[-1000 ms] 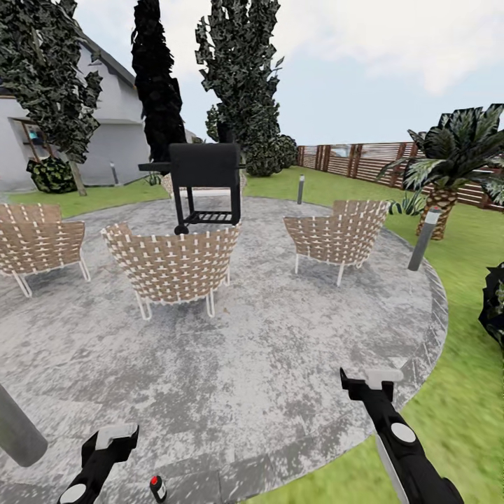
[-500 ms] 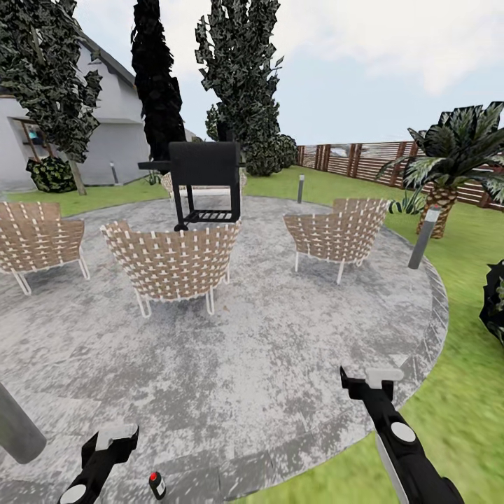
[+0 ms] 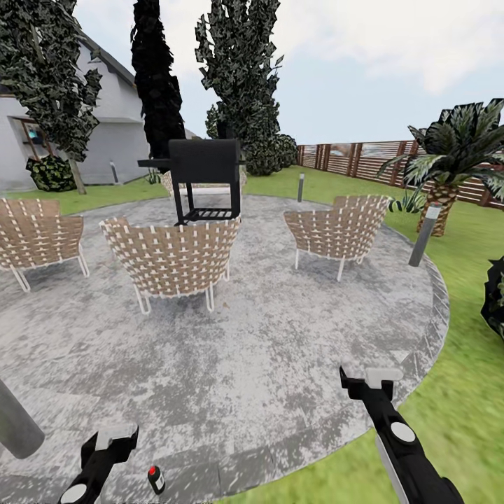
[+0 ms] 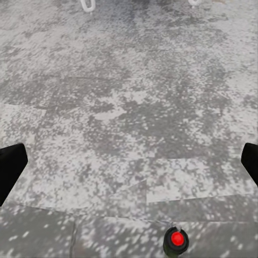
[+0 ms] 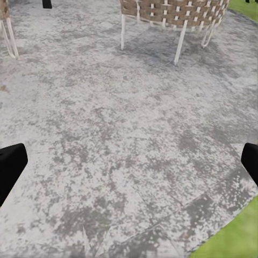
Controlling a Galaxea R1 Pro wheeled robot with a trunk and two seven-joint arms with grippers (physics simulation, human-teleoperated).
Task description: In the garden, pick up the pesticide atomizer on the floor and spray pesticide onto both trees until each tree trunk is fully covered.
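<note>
A: What is the wide picture?

B: A garden: a round stone floor (image 3: 280, 364) with chairs (image 3: 171, 260) and a black grill (image 3: 203, 178) on it, lawn and fence beyond, and tall trees (image 3: 241, 77) on the far side by the house.

A: And the atomizer?

B: The atomizer (image 3: 155, 479) stands upright on the floor at the near edge, red tip up, so its long axis is vertical. It sits just right of the left gripper (image 3: 115, 439) and nearer the robot. In the left wrist view it lies low between the spread fingers (image 4: 11, 171), not yet enclosed.

A: The other arm?

B: The right gripper (image 3: 373, 381) is well apart from it, further right, fingers also spread and empty. The left arm looks the natural one to reach it.
</note>
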